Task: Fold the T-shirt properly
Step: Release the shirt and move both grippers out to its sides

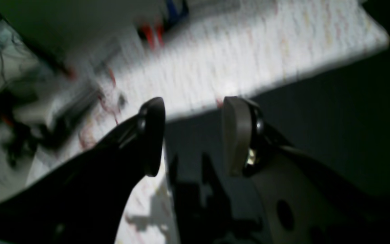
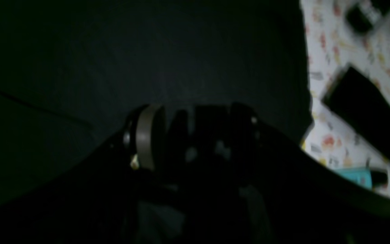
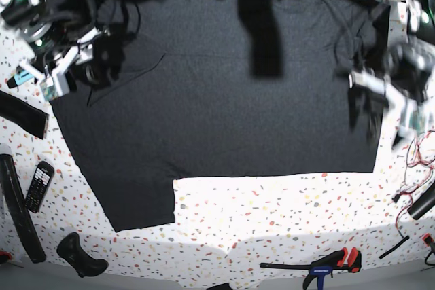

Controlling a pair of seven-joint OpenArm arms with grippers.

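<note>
The left wrist view was pretty smeared with motion blur. The left gripper (image 1: pixel 193 135) sat with its jaws clearly apart and nothing between them, one finger dark, the other with a tan pad (image 1: pixel 235 135). Under it was the T-shirt (image 1: pixel 333 128), dark and featureless, its edge running diagonally against the speckled table cover (image 1: pixel 249 51). The clutter at the upper left was too blurry to name.

The right wrist view was nearly all black. The right gripper (image 2: pixel 195 135) was hard to pick out against the shirt (image 2: pixel 147 61); a tan pad (image 2: pixel 146 135) showed on one side and the other finger was just a dark shape, with a gap between them and no fabric visibly pinched. A black strap-like piece (image 2: pixel 367 108) lay on the patterned cover at the right, and a teal object (image 2: pixel 354 176) was partly cut off behind the arm.

The base view showed the shirt (image 3: pixel 224 106) spread flat across the far half of the table (image 3: pixel 285 222), one sleeve pointing to the near left. The right gripper (image 3: pixel 64 73) hovered at the shirt's left edge, the left gripper (image 3: pixel 370 96) near its right edge, blurred. A remote-like handset (image 3: pixel 39 186) lay at left, its buttons unreadable, and a clamp (image 3: pixel 326 263) sat at the near edge. No legible writing anywhere.
</note>
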